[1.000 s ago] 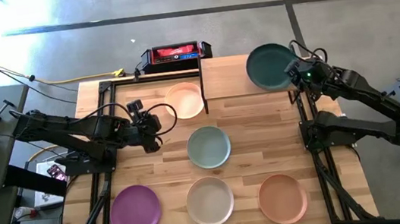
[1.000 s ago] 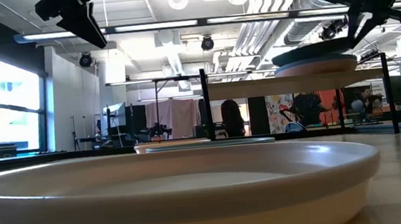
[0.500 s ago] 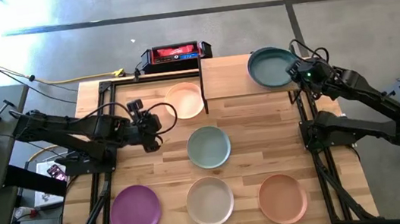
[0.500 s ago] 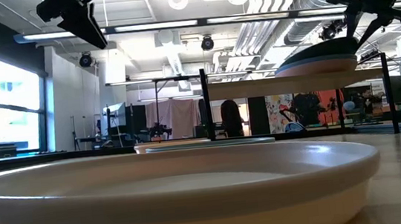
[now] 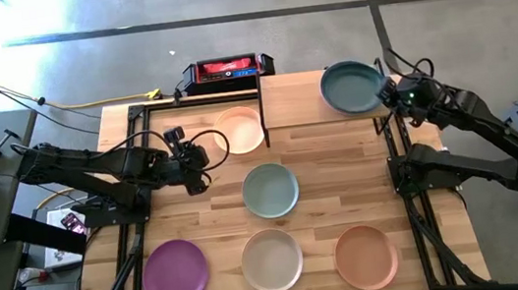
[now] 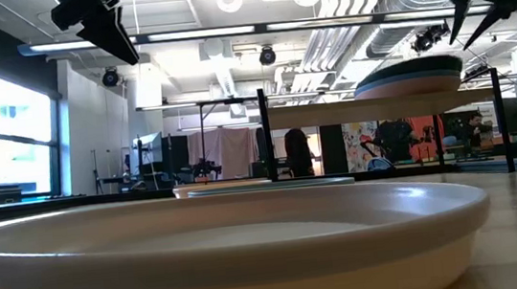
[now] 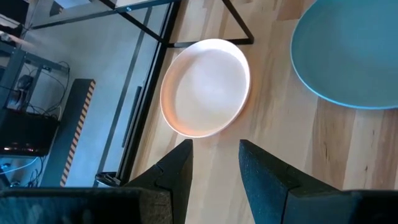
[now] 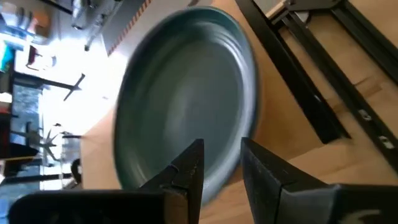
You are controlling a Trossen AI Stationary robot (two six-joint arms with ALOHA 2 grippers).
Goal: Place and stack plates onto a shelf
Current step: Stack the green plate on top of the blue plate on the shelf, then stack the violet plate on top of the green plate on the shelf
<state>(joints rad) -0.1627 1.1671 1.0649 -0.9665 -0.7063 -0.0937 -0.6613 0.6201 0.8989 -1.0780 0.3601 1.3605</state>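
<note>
A dark green plate (image 5: 351, 87) (image 8: 186, 93) lies flat on top of a stack of plates (image 6: 409, 79) at the right end of the shelf (image 5: 293, 101). My right gripper (image 5: 389, 92) (image 8: 217, 165) (image 6: 475, 8) hovers open just above and to the right of that plate's rim, touching nothing. My left gripper (image 5: 204, 162) (image 7: 214, 168) hangs open in the air left of a peach plate (image 5: 240, 129) (image 7: 205, 87), which rests on the table beside the shelf.
On the tabletop lie a pale teal plate (image 5: 271, 190), a purple plate (image 5: 175, 273), an off-white plate (image 5: 272, 260) and an orange plate (image 5: 366, 257). A red and black box (image 5: 227, 70) sits at the far edge. The shelf's left half is bare.
My right gripper has opened and let go of the dark green plate. The plate was tilted over the stack and has settled flat on top of it. The gripper has then risen a little and drawn back toward the table's right edge.
</note>
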